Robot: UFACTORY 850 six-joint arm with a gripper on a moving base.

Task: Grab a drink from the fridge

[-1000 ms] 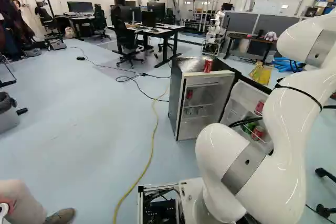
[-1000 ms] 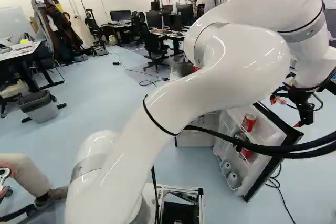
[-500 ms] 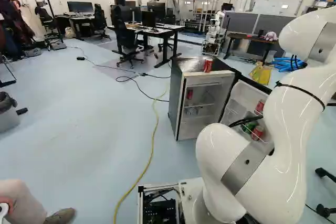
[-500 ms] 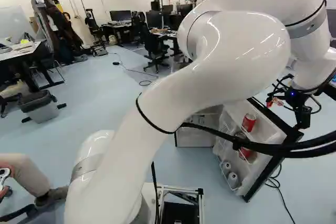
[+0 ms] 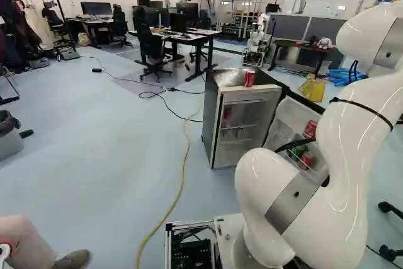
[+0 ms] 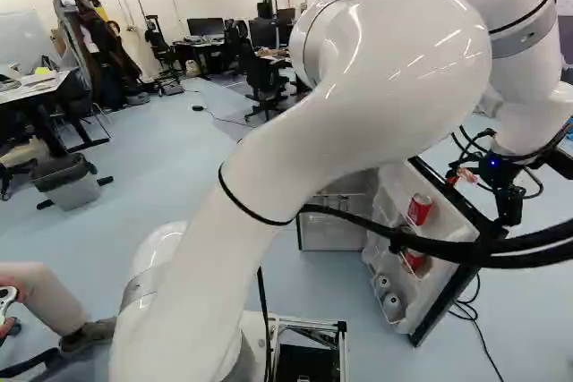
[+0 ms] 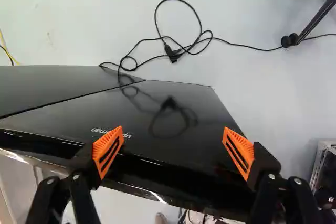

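Observation:
The gripper (image 6: 508, 205) is beside the outer edge of the fridge's open door (image 6: 457, 261) in the right base view. In the wrist view the gripper (image 7: 173, 131) stands wide open, its orange pads (image 7: 108, 151) apart over the door's glossy black outside (image 7: 157, 108); nothing is gripped, and contact with the door cannot be told. Red cans (image 6: 419, 208) and a green can (image 5: 297, 152) sit in the door's shelves. Inside the fridge (image 5: 213, 127) is another red can (image 5: 227, 113), and one red can (image 5: 249, 79) stands on top.
A black cable (image 7: 173, 51) lies on the floor beyond the door, near a chair's foot (image 7: 294, 39). A yellow cable (image 5: 184, 174) runs left of the fridge. Another robot (image 5: 257, 45) stands behind. A person's leg (image 6: 58, 303) shows at the left.
The fridge door has swung slightly, its cans shifting with it. My upper arm and wrist have moved, and the gripper has shifted a little at the door's edge. The base has not moved.

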